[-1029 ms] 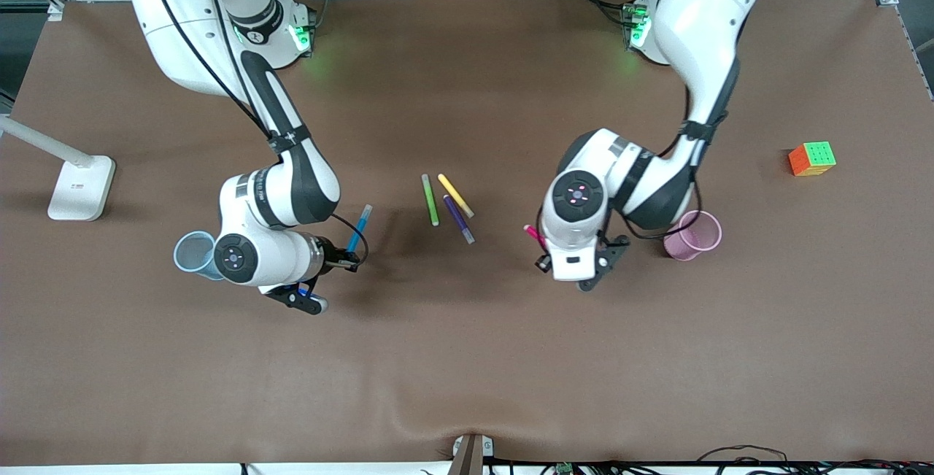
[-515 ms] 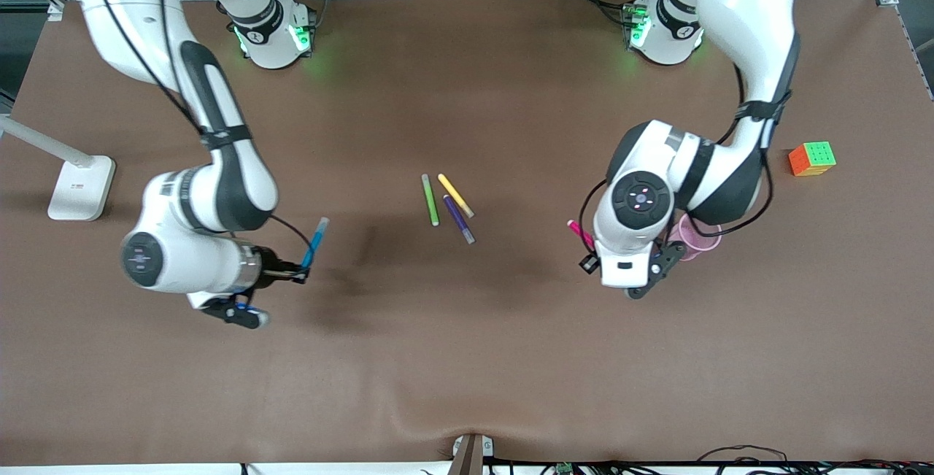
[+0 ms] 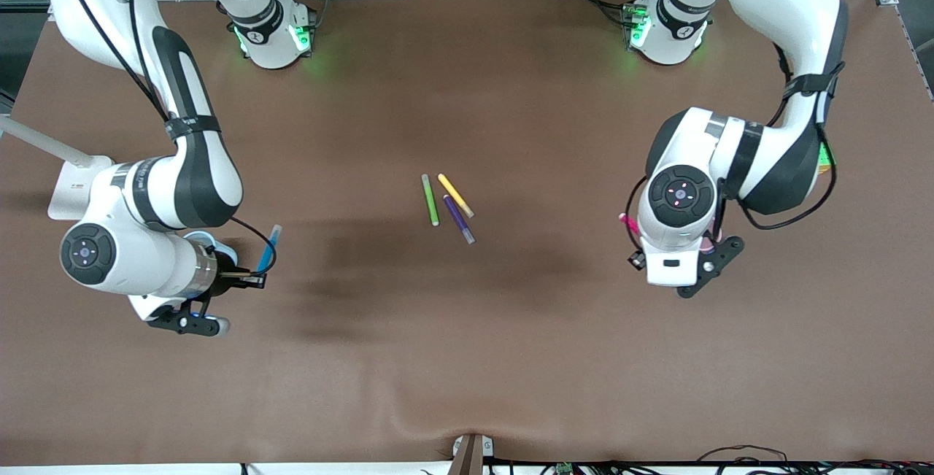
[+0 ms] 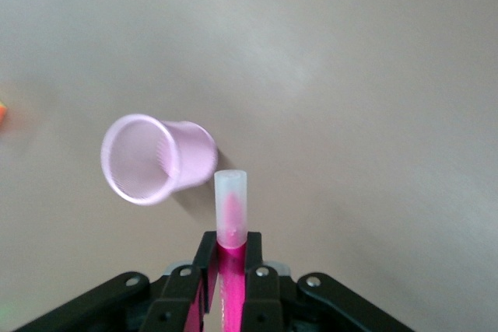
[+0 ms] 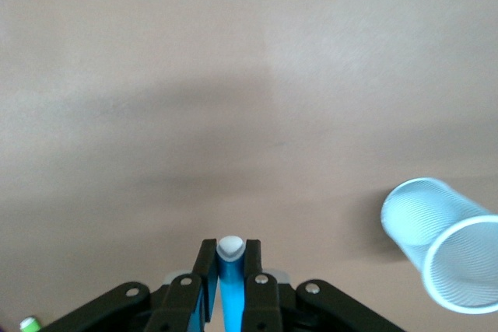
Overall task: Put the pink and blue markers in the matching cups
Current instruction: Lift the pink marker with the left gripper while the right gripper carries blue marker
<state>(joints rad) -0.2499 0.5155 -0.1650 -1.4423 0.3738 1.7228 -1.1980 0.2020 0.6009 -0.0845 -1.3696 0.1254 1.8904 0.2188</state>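
Counter (image 3: 467,358) brown. Step: carry phase, both arms hauling markers to cups.

Right gripper (image 5: 226,270) fingers clamped on blue marker (image 3: 267,247), up over counter just beside blue cup (image 5: 447,246).

Left gripper (image 4: 231,266) fingers clamped on pink marker (image 4: 230,215), over counter beside pink cup (image 4: 152,159).

Next: centre each tip over rim, lower, let go.

Vs 1 s ago: both grippers swung outward from green/yellow/purple pens (image 3: 446,206) toward table ends; cube now partly hidden.

Jaws clamp pink marker (image 4: 230,223) (pale tip up), seemingly just beside pink cup (image 4: 156,158).
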